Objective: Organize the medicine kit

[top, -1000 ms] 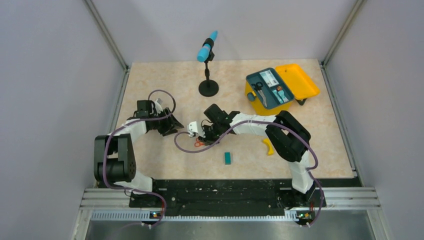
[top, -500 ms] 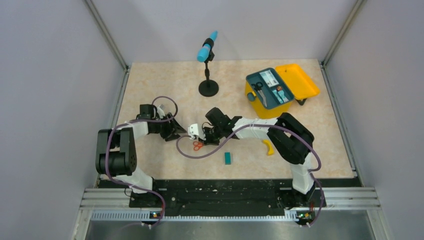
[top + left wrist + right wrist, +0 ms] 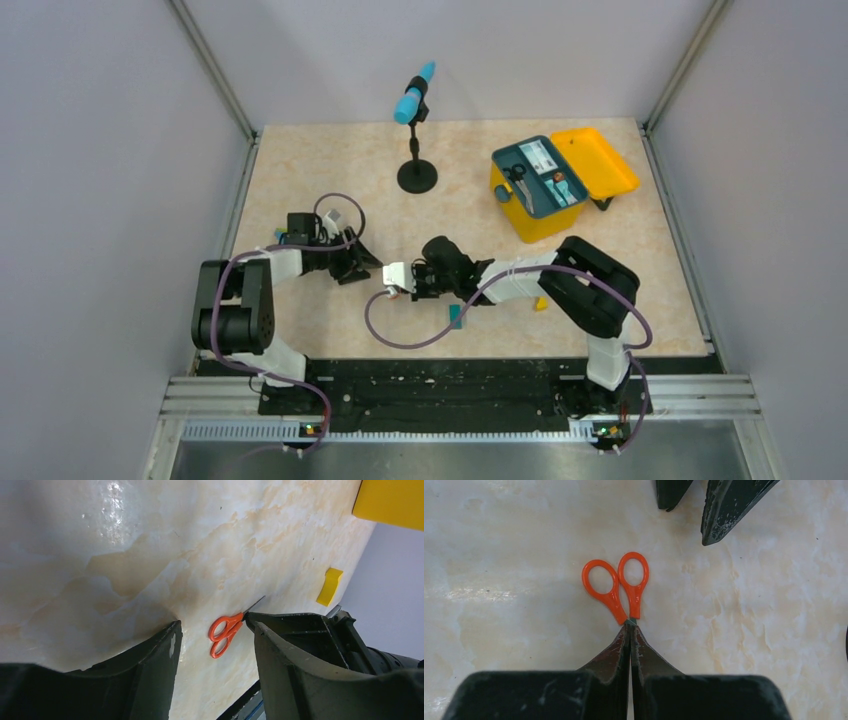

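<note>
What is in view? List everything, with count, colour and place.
medicine kit: one, yellow with teal tray, lid open, far right.
black-handled scissors: one pair, in the kit's tray.
orange scissors: one pair, flat on the table, centre.
microphone: one, blue head, black stand, far centre.
teal block: one, near centre.
yellow curved piece: one, near right.
table: one, beige marbled.
left gripper: one, black, jaws open, by the orange handles.
right gripper: one, black, jaws shut, over the orange scissors' blades.

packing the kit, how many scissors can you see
2: orange scissors lying on the table; dark-handled scissors in the medicine kit tray. More may be hidden inside.
</note>
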You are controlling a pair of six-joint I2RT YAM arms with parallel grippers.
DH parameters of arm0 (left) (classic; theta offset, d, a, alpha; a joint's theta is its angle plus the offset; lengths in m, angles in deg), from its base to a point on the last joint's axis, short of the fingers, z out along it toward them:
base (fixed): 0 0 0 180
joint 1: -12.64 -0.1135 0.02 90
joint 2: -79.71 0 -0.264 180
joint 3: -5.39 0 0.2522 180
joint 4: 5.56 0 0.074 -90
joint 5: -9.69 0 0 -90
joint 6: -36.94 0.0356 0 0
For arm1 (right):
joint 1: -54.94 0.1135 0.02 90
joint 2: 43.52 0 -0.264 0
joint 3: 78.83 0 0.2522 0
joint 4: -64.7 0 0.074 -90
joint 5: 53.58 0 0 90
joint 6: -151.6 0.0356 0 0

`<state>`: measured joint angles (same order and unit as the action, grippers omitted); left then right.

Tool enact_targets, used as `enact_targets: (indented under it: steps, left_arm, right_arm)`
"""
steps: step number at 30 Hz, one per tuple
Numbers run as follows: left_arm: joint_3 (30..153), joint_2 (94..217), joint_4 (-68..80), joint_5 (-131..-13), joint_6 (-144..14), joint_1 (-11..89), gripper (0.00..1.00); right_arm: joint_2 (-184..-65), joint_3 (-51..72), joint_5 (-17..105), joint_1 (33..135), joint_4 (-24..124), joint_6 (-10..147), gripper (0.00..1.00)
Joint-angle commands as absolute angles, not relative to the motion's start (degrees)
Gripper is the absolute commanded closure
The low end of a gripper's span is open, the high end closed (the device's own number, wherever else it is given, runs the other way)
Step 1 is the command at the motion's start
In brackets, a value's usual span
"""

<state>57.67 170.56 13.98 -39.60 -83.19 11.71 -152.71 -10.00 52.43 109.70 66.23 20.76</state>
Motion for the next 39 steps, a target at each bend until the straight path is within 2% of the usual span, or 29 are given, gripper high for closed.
enact_targets:
  steps: [1,4,5,7,12,15,21,24,31,39]
  left_arm:
    - [56.5,171.8,14.4,-42.5,-81.2,12.4,0.40]
    - [57.1,171.4,16.3,-43.1,-80.8,12.4,0.43]
    - [57.4,170.6,16.9,-43.4,-80.7,12.4,0.44]
    - [59.1,168.9,19.5,-44.1,-80.4,12.4,0.46]
    - [63.9,165.4,25.5,-44.0,-78.0,11.1,0.47]
    - [65.3,163.8,26.6,-44.0,-79.2,9.4,0.47]
    - [67.6,160.5,30.6,-43.0,-79.7,3.9,0.47]
    - [68.7,159.0,33.1,-42.5,-79.2,0.5,0.47]
    - [67.4,155.6,34.6,-41.0,-80.2,-5.3,0.48]
    - [65.5,153.9,32.1,-40.0,-81.5,-6.3,0.48]
  right_arm:
    - [-157.4,-14.1,46.0,109.7,54.8,23.6,1.00]
    - [-155.6,-11.9,48.2,109.3,52.1,25.2,1.00]
    - [-154.7,-10.3,50.1,109.0,49.6,26.0,0.97]
    - [-153.3,-6.5,54.9,107.7,44.9,27.5,0.85]
    - [-153.4,3.2,64.6,106.4,34.6,25.5,0.74]
    - [-155.7,6.6,66.7,106.4,31.6,23.3,0.68]
    - [-159.4,12.3,68.4,107.0,27.4,19.6,0.60]
    - [-160.2,14.3,68.0,107.2,27.4,18.2,0.53]
    - [-162.0,19.3,67.8,107.9,27.0,18.3,0.51]
    - [-161.0,19.9,66.4,108.4,27.8,16.9,0.51]
